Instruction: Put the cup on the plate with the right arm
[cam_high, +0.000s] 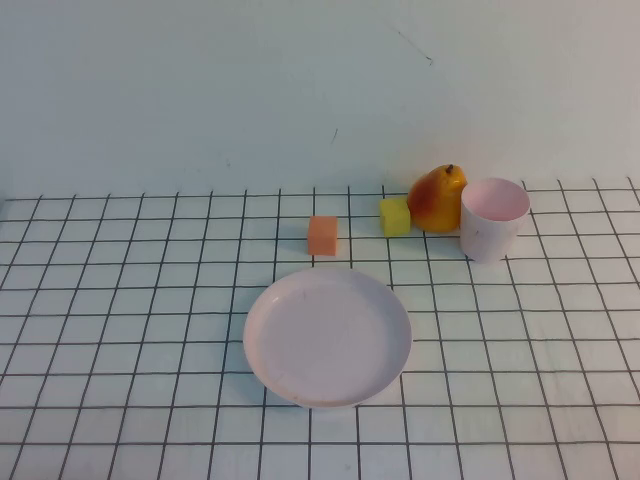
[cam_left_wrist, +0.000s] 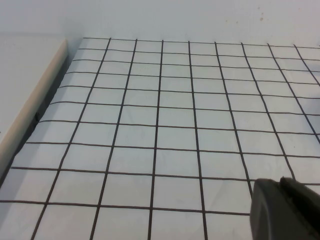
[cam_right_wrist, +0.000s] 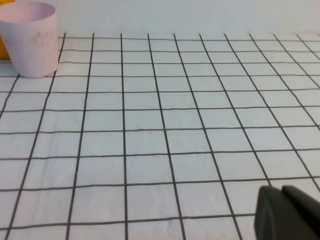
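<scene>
high view: both arms out of frame. right gripper (cam_right_wrist: 287, 215) closed, holding nothing; left gripper (cam_left_wrist: 285, 210) closed, holding nothing. pale pink plastic cup (cam_high: 492, 218) upright, empty. round pale pink plate (cam_high: 328, 336) bare.

1. Light is bright, even and diffuse in all three views, with a cool, faintly greenish cast on the white grid cloth (cam_high: 120, 330);
2. Shadows are soft and short; a thin dark rim lies under the near edge of the plate (cam_high: 328, 336), and faint shade lies beside the cup (cam_high: 492, 219);
3. No harsh glare shows anywhere;
4. The wrist views look mildly soft; the dark gripper parts in their corners are blurred.
</scene>
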